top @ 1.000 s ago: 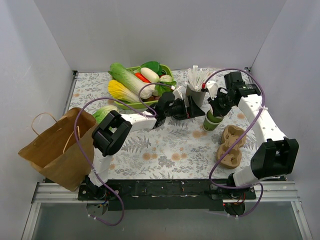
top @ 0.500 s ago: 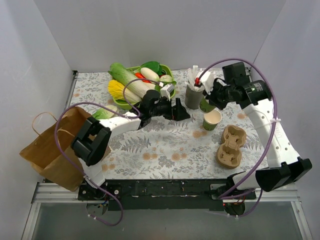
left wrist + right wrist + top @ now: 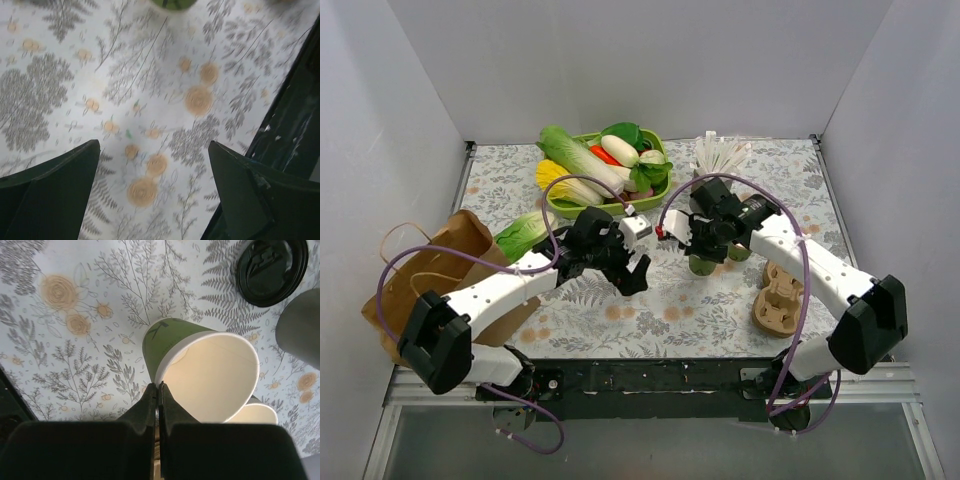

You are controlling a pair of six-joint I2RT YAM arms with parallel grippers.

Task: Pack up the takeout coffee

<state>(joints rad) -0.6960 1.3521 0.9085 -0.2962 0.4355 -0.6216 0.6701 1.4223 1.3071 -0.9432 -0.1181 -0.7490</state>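
My right gripper is shut on the rim of a lidless green cup with a cream inside, which hangs tilted over the tablecloth. Under it shows the rim of a second lidless cup. A loose round black lid lies on the cloth, beside the grey straw holder. In the top view the right gripper holds that cup at mid-table, and the arm hides the loose black lid. My left gripper is open over bare cloth, with nothing between its fingers.
A brown paper bag stands open at the left. A brown pulp cup carrier lies at the right. A green tray of vegetables sits at the back, with a cabbage on the cloth. White straws stick up at the back.
My right arm has carried the lidless cup from beside the straw holder left and nearer, to mid-table. My left arm has drawn back from the straw holder toward the near left, still open.
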